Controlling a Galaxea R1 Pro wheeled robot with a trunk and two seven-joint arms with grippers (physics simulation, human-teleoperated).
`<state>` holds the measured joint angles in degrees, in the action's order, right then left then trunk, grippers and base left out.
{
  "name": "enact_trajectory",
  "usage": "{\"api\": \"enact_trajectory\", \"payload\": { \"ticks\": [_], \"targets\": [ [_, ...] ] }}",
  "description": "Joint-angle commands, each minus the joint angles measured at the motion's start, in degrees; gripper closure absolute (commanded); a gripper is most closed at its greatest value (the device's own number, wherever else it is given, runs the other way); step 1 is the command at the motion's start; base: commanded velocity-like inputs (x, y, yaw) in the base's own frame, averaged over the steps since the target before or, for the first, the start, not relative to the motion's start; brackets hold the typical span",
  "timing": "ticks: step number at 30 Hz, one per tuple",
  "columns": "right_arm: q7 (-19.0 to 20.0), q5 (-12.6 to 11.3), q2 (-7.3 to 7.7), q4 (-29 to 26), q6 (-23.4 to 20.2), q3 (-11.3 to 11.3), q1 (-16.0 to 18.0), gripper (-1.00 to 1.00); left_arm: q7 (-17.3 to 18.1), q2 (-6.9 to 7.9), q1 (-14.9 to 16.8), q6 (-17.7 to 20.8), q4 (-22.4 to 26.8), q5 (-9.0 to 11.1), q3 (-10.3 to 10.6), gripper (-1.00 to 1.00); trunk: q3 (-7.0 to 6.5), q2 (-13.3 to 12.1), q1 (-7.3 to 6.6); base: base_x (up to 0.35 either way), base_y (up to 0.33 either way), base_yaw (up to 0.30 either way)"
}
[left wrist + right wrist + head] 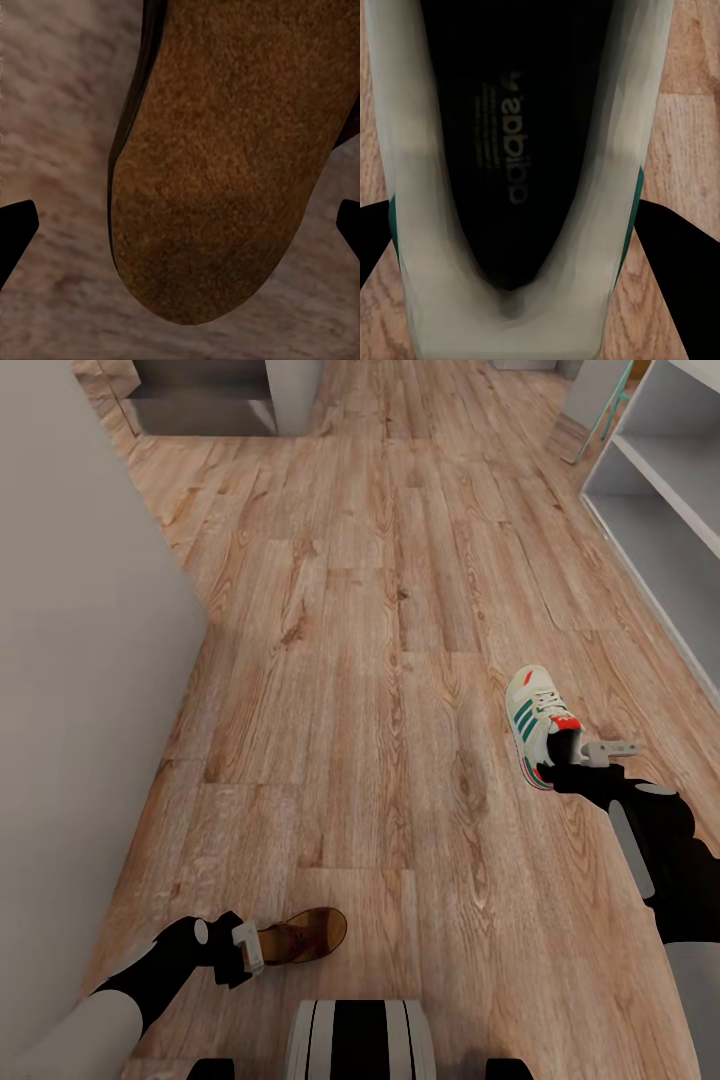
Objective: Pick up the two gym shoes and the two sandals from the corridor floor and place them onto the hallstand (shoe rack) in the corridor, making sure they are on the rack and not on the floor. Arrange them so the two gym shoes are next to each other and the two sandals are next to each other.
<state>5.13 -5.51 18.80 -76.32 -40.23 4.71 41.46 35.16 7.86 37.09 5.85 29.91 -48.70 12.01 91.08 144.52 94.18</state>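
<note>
Brown leather comes first: 1 sandal [303, 936] lies on the corridor floor [380, 660] just ahead of the robot's base, its near end at the left gripper [250, 948]. The left wrist view shows the sandal's rounded tan insole [225, 172] between 2 dark fingertips [15, 232] that stand wide of it at both edges, so the left gripper looks spread around the sandal without pinching it; whether it has any hold, I cannot tell.

Farther out than the sandal, held up above the floor, 1 gym shoe [537, 722] points away from the robot, heel nearest the right gripper [580, 752]. In the right wrist view the dark fingers [671, 262] sit tight against the white heel walls on either side of the shoe's dark opening [510, 150], which reads as a grasp closed on the heel.

Done well, this step likely means closing the left gripper on the sandal and lifting it, and keeping the heel grip firm so the sneaker does not swing toe-down.

Farthest off, beyond the gym shoe, the light-grey hallstand [690, 480] shows 2 open shelves; the parts in view hold nothing. The second sandal and second gym shoe cannot be placed from these views.
</note>
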Motion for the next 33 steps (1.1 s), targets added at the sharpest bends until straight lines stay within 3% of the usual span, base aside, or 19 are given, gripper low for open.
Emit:
{"api": "enact_trajectory", "payload": {
  "ticks": [1,22,33],
  "targets": [
    [0.0,-0.5,0.01,-0.1,-0.3,0.0,0.0,1.0,0.2,0.05,0.0,0.4,0.2,0.0,0.3,-1.0,0.04,0.0,-0.01,0.0,0.0,0.0],
    [0.0,-0.5,0.01,-0.1,-0.3,0.1,0.0,1.0,0.2,0.14,0.0,0.4,0.2,0.0,0.3,-1.0,0.05,0.0,-0.01,0.018,0.0,0.0],
    [0.0,-0.5,0.01,-0.2,-0.3,0.1,0.0,1.0,0.2,0.3,0.0,0.4,0.2,0.0,0.3,-1.0,0.85,0.0,-0.01,0.0,0.0,0.0]
  ]
}}
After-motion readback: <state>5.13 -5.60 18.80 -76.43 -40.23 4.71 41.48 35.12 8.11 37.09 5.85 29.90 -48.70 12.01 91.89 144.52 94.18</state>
